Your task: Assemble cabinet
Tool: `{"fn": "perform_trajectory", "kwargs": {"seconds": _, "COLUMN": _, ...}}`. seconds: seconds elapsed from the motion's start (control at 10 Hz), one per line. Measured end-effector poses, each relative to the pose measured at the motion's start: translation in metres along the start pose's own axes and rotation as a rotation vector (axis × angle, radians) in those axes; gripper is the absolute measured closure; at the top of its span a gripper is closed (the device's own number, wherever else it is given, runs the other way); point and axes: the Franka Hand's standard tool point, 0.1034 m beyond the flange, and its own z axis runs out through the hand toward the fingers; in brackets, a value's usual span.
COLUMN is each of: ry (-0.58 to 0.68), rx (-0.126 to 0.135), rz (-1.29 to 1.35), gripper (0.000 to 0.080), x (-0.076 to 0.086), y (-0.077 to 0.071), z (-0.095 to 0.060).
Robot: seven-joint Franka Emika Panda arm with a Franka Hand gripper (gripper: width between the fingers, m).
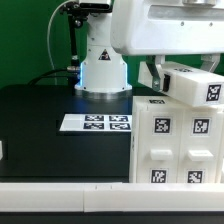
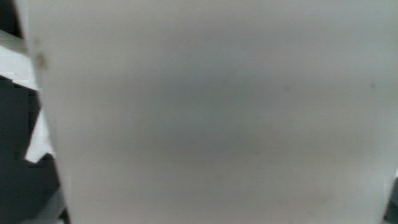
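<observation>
Gripper sat at the upper right of the exterior view, under the big white arm housing. One dark finger showed just beside the left end of a small white block. The other finger's tip was hidden behind the block, but the jaws were pinching the block. The wrist view was no help. A blurred pale surface filled nearly the whole picture, with no fingers visible, and I couldn't tell which part it was.

Task parts, both on the exterior view's right:
- One large cabinet frame stood on the black table at the lower right, with its tagged face toward the camera. The picture edge cut it off, so its long axis was unclear.
- One small block was directly above the frame's top edge. Its long axis ran roughly left to right across the view, tilted with the right end lower. Whether it touched the frame was unclear.

Counts:
- Four tags were visible on the frame's front, two up and two down.
- One tag was on the block's right end.
- One marker board lay flat on the table left of the frame, carrying four tags in a two-by-two grid.
- One white domed robot base stood behind the board, well apart from the frame.
</observation>
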Motion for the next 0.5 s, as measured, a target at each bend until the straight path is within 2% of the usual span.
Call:
{"fn": "perform_trajectory", "kwargs": {"seconds": 0.3, "ry": 0.0, "rx": 0.0, "rz": 0.023, "gripper": 0.0257, "x": 0.0, "y": 0.0, "z": 0.0}}
{"fn": "perform_trajectory", "kwargs": {"seconds": 0.5, "ry": 0.029, "rx": -0.007, "rz": 0.191, "gripper": 0.0257, "x": -0.0026, "y": -0.0029, "z": 0.0006}}
